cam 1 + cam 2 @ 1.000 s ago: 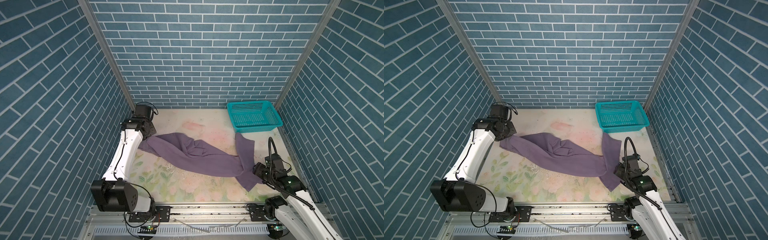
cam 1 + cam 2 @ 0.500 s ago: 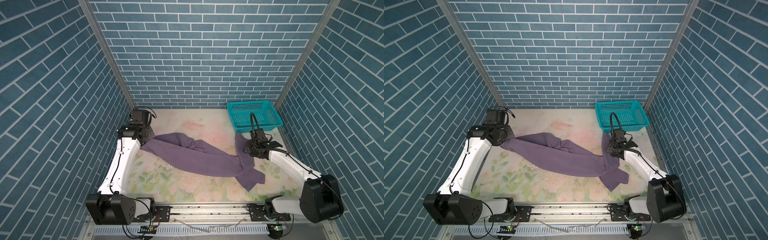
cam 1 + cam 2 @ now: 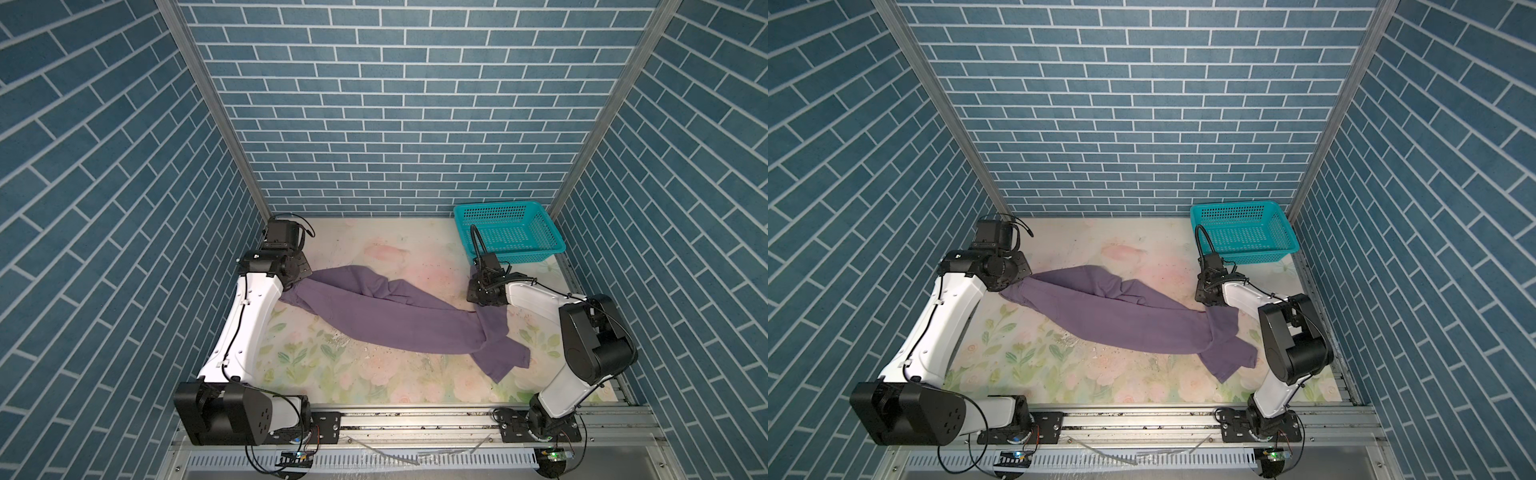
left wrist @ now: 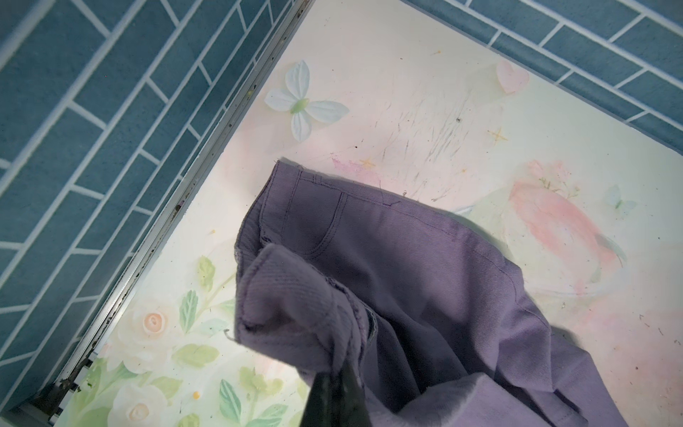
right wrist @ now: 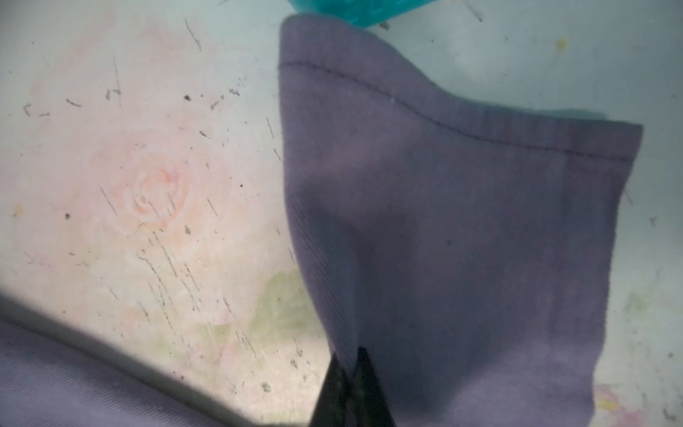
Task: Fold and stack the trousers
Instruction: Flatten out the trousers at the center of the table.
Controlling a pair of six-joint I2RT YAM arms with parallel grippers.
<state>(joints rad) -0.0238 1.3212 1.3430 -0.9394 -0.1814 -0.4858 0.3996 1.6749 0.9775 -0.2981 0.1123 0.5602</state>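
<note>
left fingers (image 4: 325, 403) pinch the trousers (image 3: 386, 316) at the waistband, right fingers (image 5: 334, 395) pinch a leg near its hem, likely to stretch them flat on the table (image 3: 374, 374) for folding.

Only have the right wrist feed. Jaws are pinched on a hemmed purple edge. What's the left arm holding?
Observer: The left gripper is shut on the waist end of the trousers, beside the pocket stitching.
Operator: Cloth between the arms, lifted or down?
Observer: Lifted at the left gripper, down elsewhere. In both top views the rest lies on the table as a diagonal band, with folds near the waist.
Operator: Second leg?
Observer: The other leg end lies loose on the table, closer to the robot's base than the right gripper.
</note>
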